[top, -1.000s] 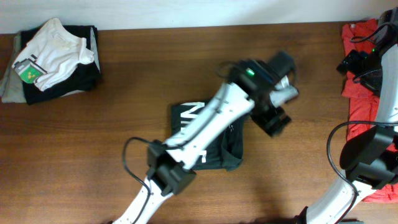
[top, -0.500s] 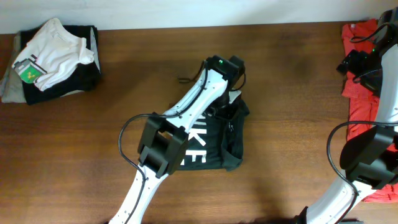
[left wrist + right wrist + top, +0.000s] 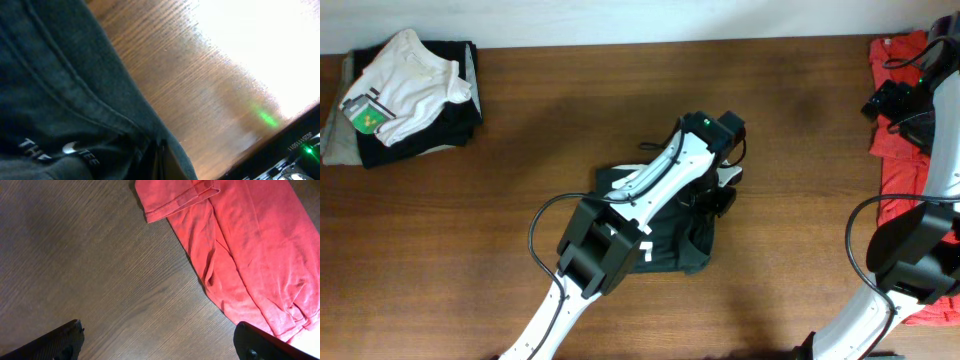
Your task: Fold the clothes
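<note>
Brown wood-grain table [image 3: 470, 220] fills the overhead view, pale wall strip along its far edge. Left arm [image 3: 650, 190] runs from the near edge diagonally across the black T-shirt [image 3: 672, 238], covering most of it. Right arm [image 3: 940, 170] rises well to the right of the black T-shirt, over the red T-shirt [image 3: 895, 170].

Black T-shirt lies mid-table, roughly folded into a rumpled block, a bit of white lettering showing beside the arm. Left wrist view: dark fabric [image 3: 60, 100] with seams and small white print fills the left side, bare wood beyond it.

Red T-shirt sits far right of the black T-shirt, at the table's right edge, spread loosely; its sleeve hem [image 3: 180, 200] shows in the right wrist view.

Stack of folded clothes [image 3: 420, 130] sits far left and back of the black T-shirt, white garment [image 3: 410, 75] on top with a green tag [image 3: 365, 118].

Left gripper [image 3: 720, 192] is at the black T-shirt's right edge, jaws closed tight; can't tell if fabric is pinched. Right gripper [image 3: 160, 345] is far right of the black T-shirt, over bare wood just beside the red T-shirt, jaws wide, nothing between them.
</note>
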Robot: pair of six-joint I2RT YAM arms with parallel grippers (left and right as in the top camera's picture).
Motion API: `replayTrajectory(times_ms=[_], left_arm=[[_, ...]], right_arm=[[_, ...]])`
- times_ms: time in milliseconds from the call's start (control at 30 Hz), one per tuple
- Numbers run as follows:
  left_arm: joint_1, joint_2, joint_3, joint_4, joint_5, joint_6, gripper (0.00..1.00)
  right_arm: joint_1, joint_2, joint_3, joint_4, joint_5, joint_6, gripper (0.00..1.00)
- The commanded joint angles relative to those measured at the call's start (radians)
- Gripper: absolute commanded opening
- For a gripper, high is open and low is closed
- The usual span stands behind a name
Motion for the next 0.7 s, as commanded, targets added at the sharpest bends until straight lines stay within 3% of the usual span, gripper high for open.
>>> replayTrajectory(times_ms=[0, 100, 200, 300, 467, 667], left_arm=[[-0.006, -0.025, 0.123, -0.071, -0.077, 0.037, 0.00], [0.045, -0.072, 0.335, -0.213, -0.267, -0.019, 0.00], [0.122, -0.101, 0.390, -0.254, -0.244, -0.019, 0.01], [0.151, -0.104, 0.275, -0.254, -0.159, -0.018, 0.00], [0.143, -0.169, -0.080, -0.254, -0.030, 0.043, 0.00], [0.115, -0.170, -0.137, -0.254, 0.075, 0.098, 0.01]], right_arm=[[0.000, -0.012, 0.011, 0.000, 0.013, 0.005, 0.99], [0.000, -0.012, 0.011, 0.000, 0.013, 0.005, 0.99], [0.000, -0.012, 0.011, 0.000, 0.013, 0.005, 0.99], [0.000, -0.012, 0.011, 0.000, 0.013, 0.005, 0.99], [0.000, -0.012, 0.011, 0.000, 0.013, 0.005, 0.99], [0.000, -0.012, 0.011, 0.000, 0.013, 0.005, 0.99]])
